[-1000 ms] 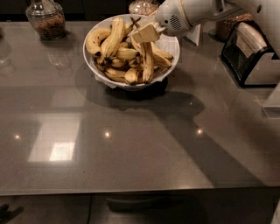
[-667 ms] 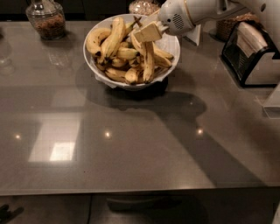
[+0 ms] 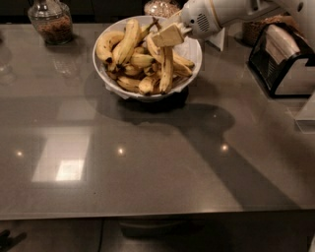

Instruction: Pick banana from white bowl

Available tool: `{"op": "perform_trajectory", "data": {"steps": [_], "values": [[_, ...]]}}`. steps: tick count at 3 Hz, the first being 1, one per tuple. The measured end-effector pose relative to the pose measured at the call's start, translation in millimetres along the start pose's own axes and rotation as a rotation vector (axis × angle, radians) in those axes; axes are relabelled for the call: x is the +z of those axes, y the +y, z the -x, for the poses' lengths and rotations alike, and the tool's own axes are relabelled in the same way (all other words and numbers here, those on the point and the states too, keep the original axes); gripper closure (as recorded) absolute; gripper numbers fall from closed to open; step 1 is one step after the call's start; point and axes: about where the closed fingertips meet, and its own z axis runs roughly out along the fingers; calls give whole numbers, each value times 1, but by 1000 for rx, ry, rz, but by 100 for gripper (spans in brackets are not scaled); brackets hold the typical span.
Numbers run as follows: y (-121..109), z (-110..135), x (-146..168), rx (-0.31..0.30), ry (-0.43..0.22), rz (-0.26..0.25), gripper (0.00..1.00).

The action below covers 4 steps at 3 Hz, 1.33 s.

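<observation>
The white bowl [image 3: 193, 49] stands at the back middle of the grey table, full of yellow bananas. The long slender banana [image 3: 166, 69] stands nearly upright in the right half of the bowl, its lower end near the front rim. My gripper [image 3: 167, 36] reaches in from the upper right. It sits right over the banana's upper end and touches or covers it. The cream pad hides the contact. Shorter, plumper bananas [image 3: 118, 47] lean on the bowl's left rim.
A glass jar [image 3: 49, 22] with brown contents stands at the back left. Another jar [image 3: 160, 7] is behind the bowl. A black and white appliance [image 3: 283, 61] stands at the right. The table's front edge [image 3: 147, 215] runs across the bottom.
My gripper has shifted very slightly to the right and up over the bowl. The bananas look unmoved.
</observation>
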Motion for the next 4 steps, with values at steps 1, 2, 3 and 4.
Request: {"op": "perform_trajectory", "data": {"steps": [1, 2, 3, 4], "values": [[4, 3, -5, 9, -8, 10, 100], [12, 9, -21, 27, -38, 23, 100], [15, 13, -20, 35, -43, 33, 100], [25, 19, -28, 70, -46, 49, 100]]}}
